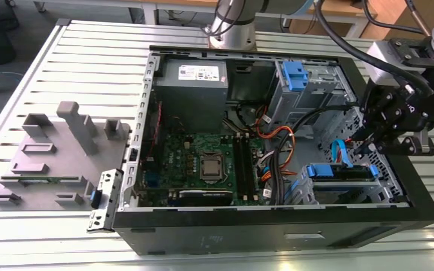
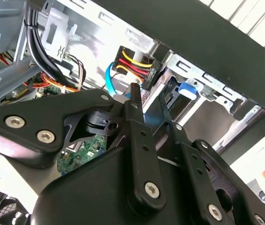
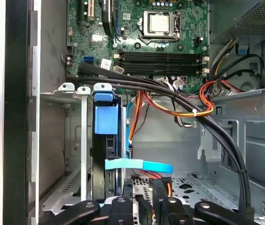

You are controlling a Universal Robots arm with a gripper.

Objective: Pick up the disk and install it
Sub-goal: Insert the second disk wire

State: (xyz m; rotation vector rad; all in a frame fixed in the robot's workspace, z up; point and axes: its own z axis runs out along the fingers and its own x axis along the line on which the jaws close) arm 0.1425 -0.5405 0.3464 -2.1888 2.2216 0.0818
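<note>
The disk [image 3: 108, 154] sits on edge in the drive bay [image 3: 78, 140] at the corner of the computer case [image 1: 277, 237], long axis running into the bay; the hand [image 3: 144, 199] hovers just beside it, fingers narrow, holding nothing.

You get bright, even overhead light on the slatted table [image 1: 74, 62]. The computer case [image 1: 277, 226] interior sits shadowed; the second wrist view's near linkage blurs.
</note>
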